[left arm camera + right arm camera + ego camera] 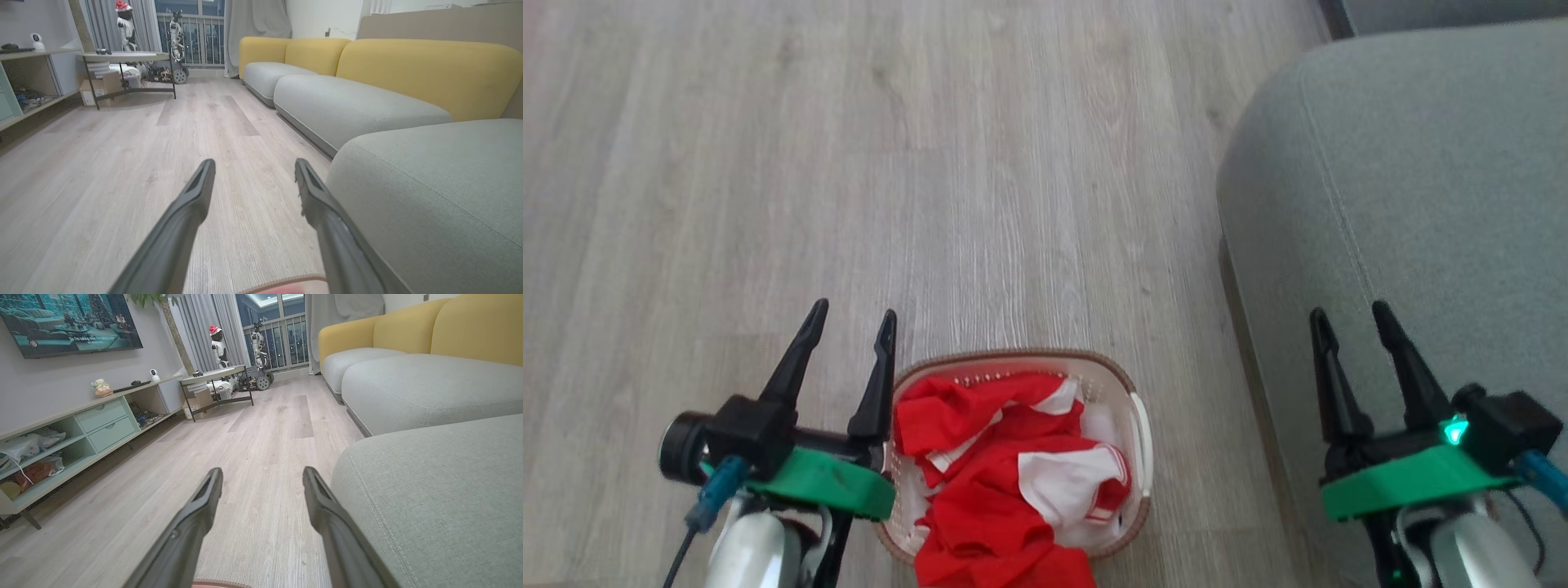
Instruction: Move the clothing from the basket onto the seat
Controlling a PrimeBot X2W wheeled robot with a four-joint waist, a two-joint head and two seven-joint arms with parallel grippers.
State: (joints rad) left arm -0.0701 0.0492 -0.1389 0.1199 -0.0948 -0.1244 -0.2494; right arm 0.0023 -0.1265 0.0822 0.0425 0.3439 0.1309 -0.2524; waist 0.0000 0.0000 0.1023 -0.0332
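While both sets of fingers stood spread and held nothing, the clothing [980, 506] lay crumpled in the basket [1013, 354] on the wood floor [931, 163]. It was thin bright red fabric with white panels and red-and-white striped trim, heaped up and spilling over the basket's near rim. The left gripper [854, 314] hung at the basket's left edge. The right gripper [1347, 312] hung over the grey-green seat [1421, 204], which stood to the basket's right.
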